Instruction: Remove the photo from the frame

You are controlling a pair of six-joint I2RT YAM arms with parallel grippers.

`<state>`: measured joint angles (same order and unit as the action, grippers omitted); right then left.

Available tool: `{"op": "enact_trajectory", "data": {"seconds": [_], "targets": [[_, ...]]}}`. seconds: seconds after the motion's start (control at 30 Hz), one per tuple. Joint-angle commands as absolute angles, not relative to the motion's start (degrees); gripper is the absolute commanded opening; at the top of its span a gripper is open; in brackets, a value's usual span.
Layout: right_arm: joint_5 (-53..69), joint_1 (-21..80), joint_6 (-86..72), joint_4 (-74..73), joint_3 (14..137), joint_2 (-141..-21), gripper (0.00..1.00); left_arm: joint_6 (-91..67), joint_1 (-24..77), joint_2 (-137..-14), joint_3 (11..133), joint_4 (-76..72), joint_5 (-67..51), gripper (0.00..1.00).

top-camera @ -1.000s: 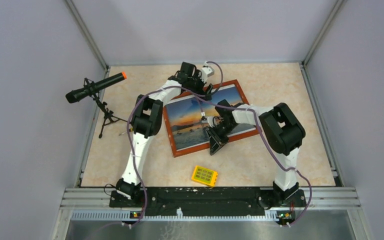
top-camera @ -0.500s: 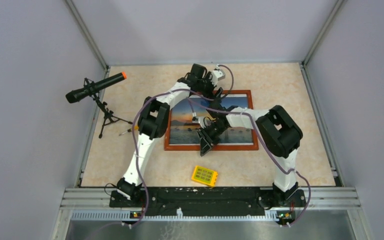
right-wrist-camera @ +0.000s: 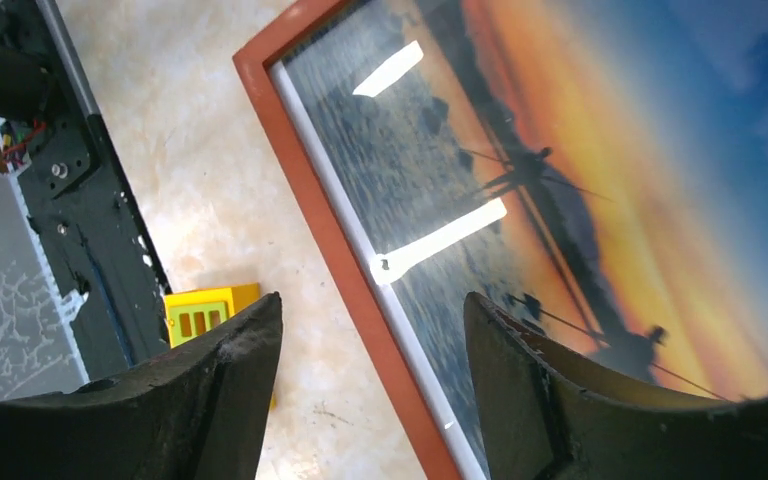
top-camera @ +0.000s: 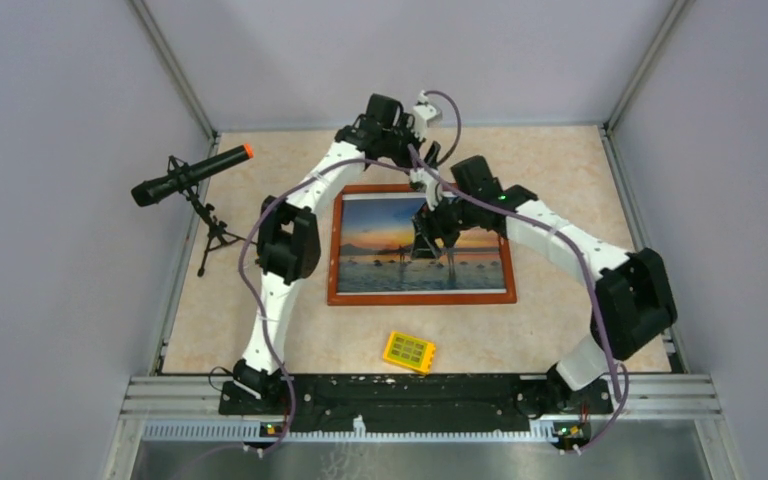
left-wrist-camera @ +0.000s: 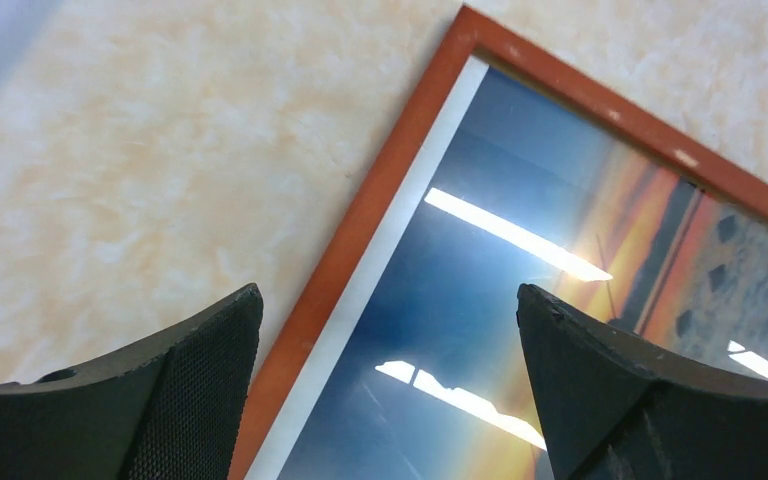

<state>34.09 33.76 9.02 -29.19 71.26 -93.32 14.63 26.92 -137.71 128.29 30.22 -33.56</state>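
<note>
The large rectangular picture frame with a narrow reddish-brown wooden border (top-camera: 420, 297) lies flat and face up on the pale marbled worktop (top-camera: 560, 170). The orange-sunset-over-blue-water photo (top-camera: 380, 255) sits inside it behind glossy glazing, so nothing can be drawn out from this side. I judge the frame must be turned over to reach its back. The left arm (top-camera: 285, 240) stretches long, wrist tipped down over the frame's far edge, jaws wide and empty. The right arm (top-camera: 560, 240) arcs in over the frame's far half, jaws apart, holding nothing.
</note>
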Motion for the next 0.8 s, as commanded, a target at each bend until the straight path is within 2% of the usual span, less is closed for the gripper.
{"op": "enact_trajectory", "data": {"seconds": [0.0,0.2,0.37,0.5,0.67,0.77], "targets": [[33.7,27.6,9.9,-31.1,69.4,-85.2,0.66,16.4,25.2,-122.0,123.4,32.0,-31.7,0.99],[28.8,12.7,8.0,-32.5,63.8,-80.7,0.66,33.9,25.3,-102.6,92.9,38.4,-35.0,0.99],[32.6,4.6,6.1,-32.4,61.1,-79.8,0.67,42.2,28.5,-89.5,71.6,39.3,-33.6,0.96],[33.6,4.0,7.5,-29.6,57.5,-77.1,0.73,42.5,33.6,-85.1,63.1,36.6,-31.0,0.92],[33.9,4.0,9.3,-28.6,54.2,-74.5,0.82,41.1,38.6,-87.0,58.7,34.0,-27.5,0.86],[34.2,4.0,9.4,-28.1,53.2,-73.8,0.84,39.5,40.5,-88.6,57.7,31.2,-25.9,0.82]]}}
